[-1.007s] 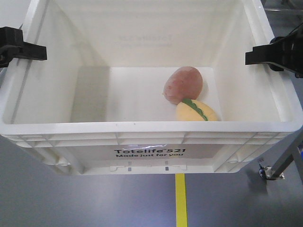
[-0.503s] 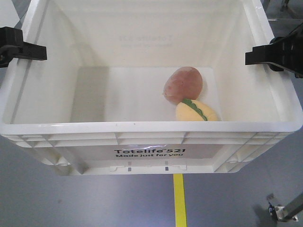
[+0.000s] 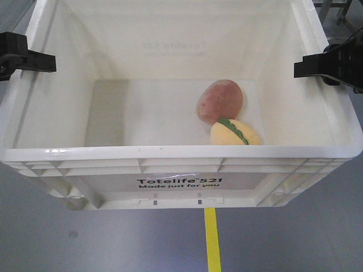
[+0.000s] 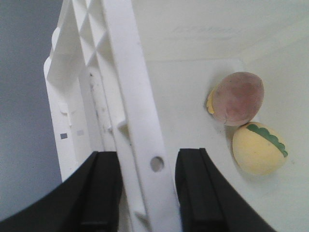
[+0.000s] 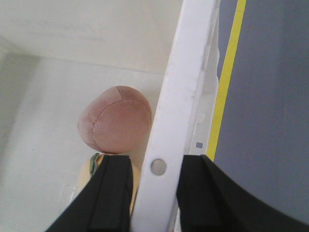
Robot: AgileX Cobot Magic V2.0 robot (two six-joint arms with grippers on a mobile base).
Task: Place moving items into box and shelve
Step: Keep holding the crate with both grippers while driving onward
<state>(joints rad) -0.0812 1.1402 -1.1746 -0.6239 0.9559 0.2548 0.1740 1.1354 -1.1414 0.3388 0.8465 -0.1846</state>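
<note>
Fingers (image 5: 112, 193) clamping the box (image 5: 179, 96) rim mostly hide the yellow plush (image 5: 86, 175).

The grey floor (image 3: 130, 243) carries 1 yellow line (image 3: 212, 241) and 1 small dark spot (image 3: 71, 233).

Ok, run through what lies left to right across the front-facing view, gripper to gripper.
left gripper clamped on the box rim → bare box floor → reddish-brown plush toy → right gripper on the opposite rim. The yellow plush toy overlaps the reddish-brown one, so it is left unplaced.
</note>
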